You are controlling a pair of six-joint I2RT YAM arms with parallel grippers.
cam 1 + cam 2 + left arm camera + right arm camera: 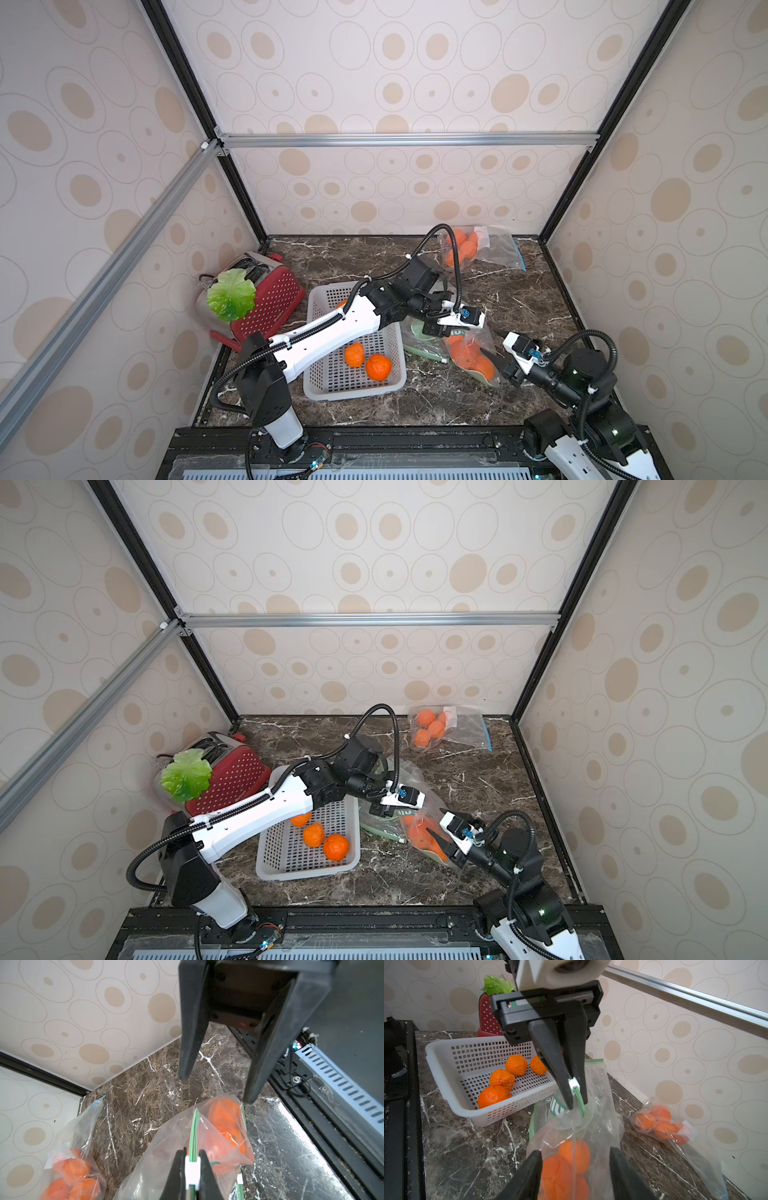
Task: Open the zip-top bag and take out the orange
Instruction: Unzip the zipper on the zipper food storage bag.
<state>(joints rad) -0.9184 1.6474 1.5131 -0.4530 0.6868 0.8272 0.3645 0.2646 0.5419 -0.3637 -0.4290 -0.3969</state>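
Clear zip-top bag [600,1118], green seal [581,1101]; oranges [574,1155] inside, maybe three.

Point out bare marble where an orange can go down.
Free: the marble in front of the white basket, and the stretch between the far bag of oranges and the right gripper. Crowded: around the held zip-top bag.

The left arm [332,336] and right arm [582,372] mix smooth white plastic shells with black blocky joints. A black ribbed cable [456,257] loops along each, fastened by white ties [592,390]. Each wrist carries a small blue board [468,312]. The left gripper [577,1105] and right gripper [216,1089] have long, black, tapered fingers [191,1032]
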